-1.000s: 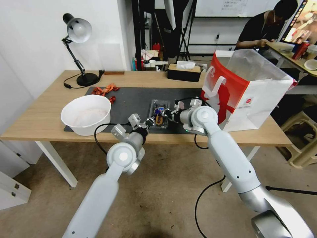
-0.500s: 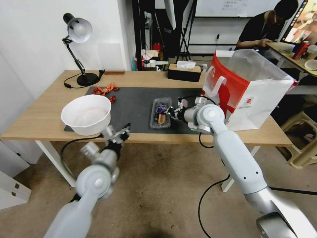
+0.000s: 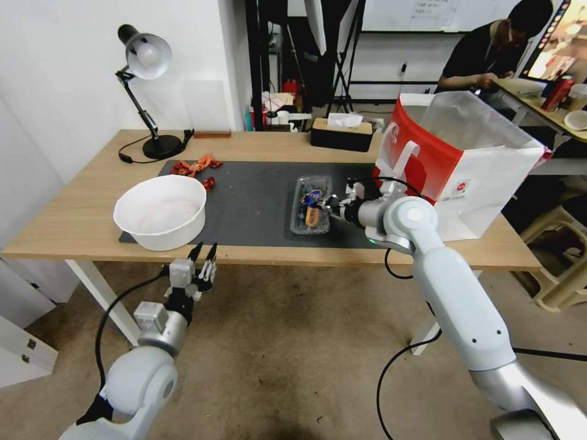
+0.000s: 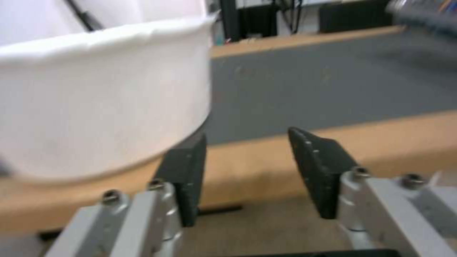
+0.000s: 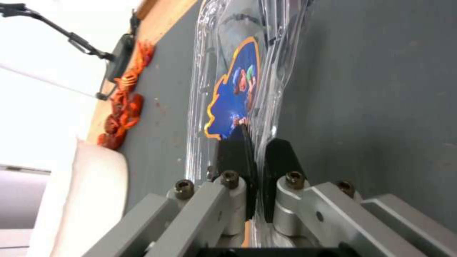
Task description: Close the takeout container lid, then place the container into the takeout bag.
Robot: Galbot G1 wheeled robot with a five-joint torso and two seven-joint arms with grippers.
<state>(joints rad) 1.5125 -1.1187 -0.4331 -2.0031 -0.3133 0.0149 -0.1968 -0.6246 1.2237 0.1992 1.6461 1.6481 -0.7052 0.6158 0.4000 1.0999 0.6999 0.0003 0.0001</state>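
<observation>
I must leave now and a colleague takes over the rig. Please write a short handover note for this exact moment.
Right end effector: shut on the small clear plastic clamshell container, lid closed, over the dark grey mat.
Left end effector: open, empty, below the table edge near the big white round bowl.
Done: lid closing.
Left: put the container into the red-and-white paper bag, standing open at the table's right end.

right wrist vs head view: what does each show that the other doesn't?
Right wrist alone: the right gripper fingers pinching the takeout container edge, with its blue sticker close up. Head alone: the takeout bag beside that arm, the left gripper open below the table edge, and the tissue box. Both: container, grey mat, white bowl, red scraps, lamp.
</observation>
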